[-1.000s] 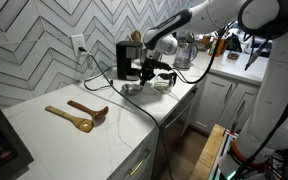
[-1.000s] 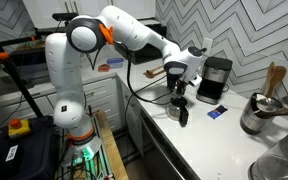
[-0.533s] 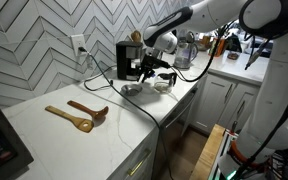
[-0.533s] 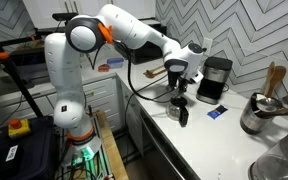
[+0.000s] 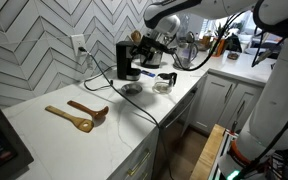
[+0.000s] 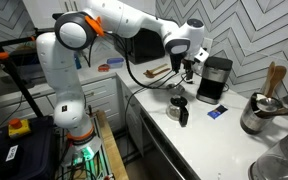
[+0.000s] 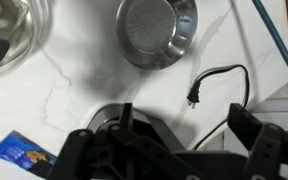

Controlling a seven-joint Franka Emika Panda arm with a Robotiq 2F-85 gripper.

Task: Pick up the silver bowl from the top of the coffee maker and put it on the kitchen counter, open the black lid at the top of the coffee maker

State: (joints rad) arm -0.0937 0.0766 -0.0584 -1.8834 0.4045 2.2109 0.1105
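The silver bowl (image 7: 156, 30) (image 5: 131, 88) rests upright on the white kitchen counter (image 5: 79, 140) (image 7: 84, 70), just in front of the black coffee maker (image 5: 127, 62) (image 6: 216, 78). The black lid (image 5: 127, 45) lies flat on the machine's top. My gripper (image 5: 150, 58) (image 6: 191, 66) (image 7: 184, 115) hangs above the bowl and beside the coffee maker's top. It is open, with nothing between its fingers. In the wrist view the bowl lies well beyond the fingertips.
A clear glass carafe (image 5: 164, 82) (image 6: 179, 105) (image 7: 9, 30) stands next to the bowl. The black power cord and plug (image 7: 194, 95) trail over the counter. Wooden spoons (image 5: 74, 114) lie farther along it, a blue snack packet (image 6: 215, 113) sits by the machine, and a steel pot (image 6: 256, 115) is off to one side.
The gripper has opened and let go of the silver bowl, which stays on the counter. The arm has risen up and away from it.
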